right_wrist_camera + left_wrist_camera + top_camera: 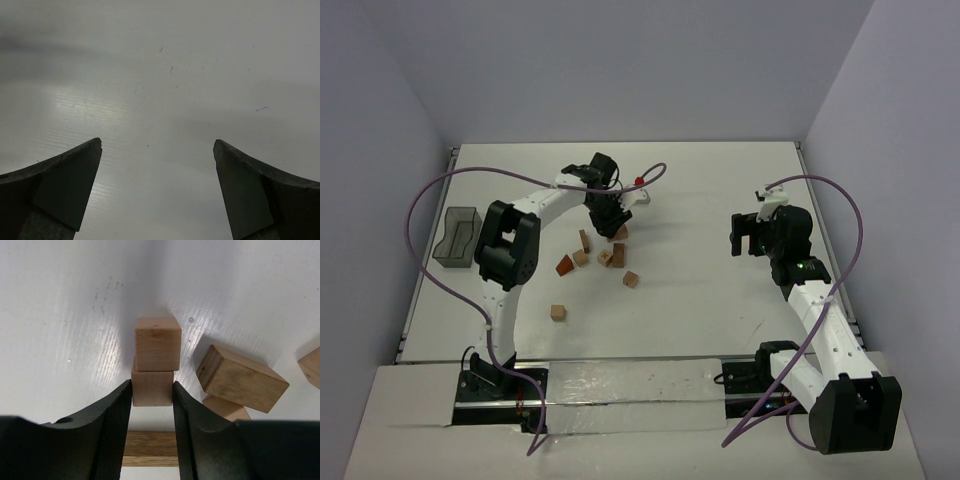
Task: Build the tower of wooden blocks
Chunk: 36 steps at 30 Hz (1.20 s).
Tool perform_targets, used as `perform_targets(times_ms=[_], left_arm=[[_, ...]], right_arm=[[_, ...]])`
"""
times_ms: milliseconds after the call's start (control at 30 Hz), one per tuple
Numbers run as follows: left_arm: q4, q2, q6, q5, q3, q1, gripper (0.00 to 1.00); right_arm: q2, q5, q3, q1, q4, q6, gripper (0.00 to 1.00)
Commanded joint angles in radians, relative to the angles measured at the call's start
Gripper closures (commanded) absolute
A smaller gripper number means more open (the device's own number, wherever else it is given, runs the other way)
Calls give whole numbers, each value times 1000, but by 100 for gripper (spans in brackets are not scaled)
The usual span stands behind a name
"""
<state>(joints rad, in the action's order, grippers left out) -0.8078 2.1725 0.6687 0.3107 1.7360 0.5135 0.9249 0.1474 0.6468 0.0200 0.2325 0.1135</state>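
Note:
My left gripper (152,390) is shut on a light-tan wooden cube (152,387) at its fingertips. A second tan cube (157,343) touches that cube on its far side and overlaps its edge; I cannot tell whether the two are stacked. In the top view the left gripper (612,218) stands over the back of the block cluster, next to a tan block (620,232). A reddish-brown wedge (565,265) lies on the table left of the cluster. My right gripper (157,150) is open and empty above bare table; it also shows in the top view (748,238).
Loose blocks lie near the left gripper: an oblong one (242,377), another under it (225,407), a darker one (150,447) under the fingers. More blocks lie further out (631,279) (557,312). A dark plastic bin (457,237) stands at the left table edge.

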Motion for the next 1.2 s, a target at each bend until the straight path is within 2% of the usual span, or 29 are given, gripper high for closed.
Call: perform_targets(times_ms=[0,1167], left_arm=[[-24,14,53,29,60,3,55],[-47,52,86,47,122,31,62]], right_arm=[[-6,-6,33,6,-15,9,0],[-12,-11,31,6,-16,8,0]])
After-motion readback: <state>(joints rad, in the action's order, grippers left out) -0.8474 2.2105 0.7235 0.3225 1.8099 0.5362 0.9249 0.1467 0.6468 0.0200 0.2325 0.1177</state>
